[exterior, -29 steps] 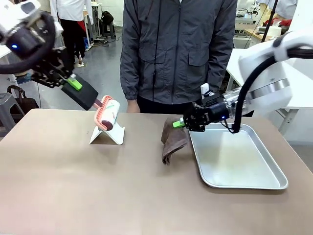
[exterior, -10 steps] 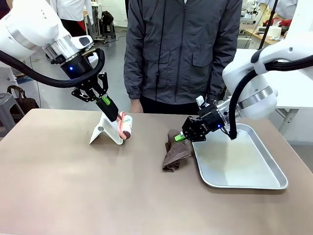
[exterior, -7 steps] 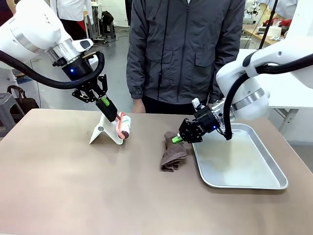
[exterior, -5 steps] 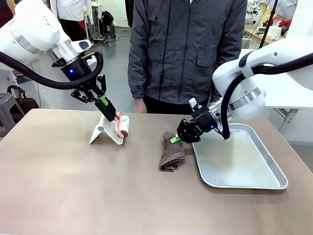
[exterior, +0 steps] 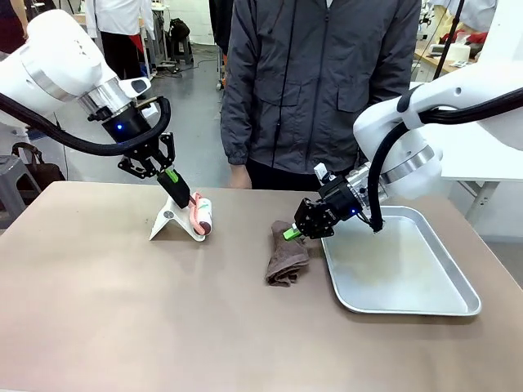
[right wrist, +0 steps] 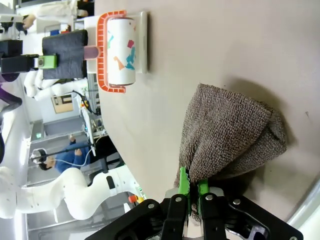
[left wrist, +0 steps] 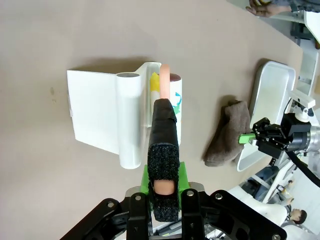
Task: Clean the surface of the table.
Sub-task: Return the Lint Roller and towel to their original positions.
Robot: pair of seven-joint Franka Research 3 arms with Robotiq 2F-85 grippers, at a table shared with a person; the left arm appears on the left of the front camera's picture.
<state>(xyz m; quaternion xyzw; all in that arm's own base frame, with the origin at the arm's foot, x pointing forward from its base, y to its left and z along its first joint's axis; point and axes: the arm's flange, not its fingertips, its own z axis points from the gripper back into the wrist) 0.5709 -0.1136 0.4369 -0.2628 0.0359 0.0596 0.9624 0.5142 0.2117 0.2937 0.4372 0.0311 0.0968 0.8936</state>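
Pincers both clamped: my left gripper grips the lint roller by its handle, seating it in the white stand below; my right gripper pinches the brown cloth, draped onto the table beneath, ready for wiping

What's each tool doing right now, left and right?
Left tool: closed on the black padded handle of the pink lint roller.
Right tool: closed on the crumpled brown cloth.
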